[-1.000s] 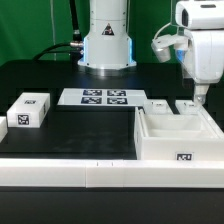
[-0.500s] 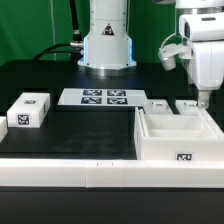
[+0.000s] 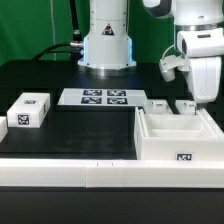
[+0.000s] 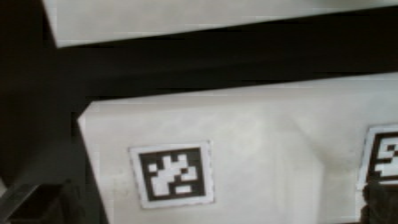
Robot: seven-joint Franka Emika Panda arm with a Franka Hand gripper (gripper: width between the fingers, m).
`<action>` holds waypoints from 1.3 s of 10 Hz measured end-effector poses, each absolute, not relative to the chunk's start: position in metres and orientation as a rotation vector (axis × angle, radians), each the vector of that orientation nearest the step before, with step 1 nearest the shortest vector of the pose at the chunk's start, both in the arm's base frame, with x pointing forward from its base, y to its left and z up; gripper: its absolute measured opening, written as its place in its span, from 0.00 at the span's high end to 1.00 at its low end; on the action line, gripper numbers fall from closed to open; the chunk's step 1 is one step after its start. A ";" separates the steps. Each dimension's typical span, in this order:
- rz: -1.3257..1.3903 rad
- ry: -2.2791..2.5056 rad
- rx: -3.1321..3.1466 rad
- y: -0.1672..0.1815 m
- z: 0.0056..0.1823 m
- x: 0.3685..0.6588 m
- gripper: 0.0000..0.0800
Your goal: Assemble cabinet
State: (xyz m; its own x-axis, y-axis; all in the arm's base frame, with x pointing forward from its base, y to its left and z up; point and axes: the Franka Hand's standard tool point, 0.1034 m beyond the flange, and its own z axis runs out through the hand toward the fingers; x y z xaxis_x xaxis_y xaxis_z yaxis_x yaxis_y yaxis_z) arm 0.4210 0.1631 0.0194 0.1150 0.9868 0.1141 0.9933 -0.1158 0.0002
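Observation:
The cabinet is a large open white box with a marker tag on its front, at the exterior view's right front. Two small white blocks lie just behind it. My gripper is low behind the box's far right corner, at the right block. In the wrist view the gripper is open, with dark fingertips at the frame's edges. Below it is a white surface carrying a marker tag and part of a second tag. I cannot tell which piece this surface belongs to.
A lone small white tagged block sits at the exterior view's left. The marker board lies in front of the robot base. The black table has a white bar lying across it.
The arm has moved and the hand has come down. The gripper is now low behind the box's far right corner. The parts have not moved.

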 end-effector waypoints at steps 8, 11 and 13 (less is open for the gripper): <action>-0.115 -2.027 -2.284 0.163 0.013 0.418 0.92; -0.115 -2.027 -2.284 0.163 0.013 0.418 0.92; -0.111 -2.027 -2.284 0.162 0.013 0.418 0.91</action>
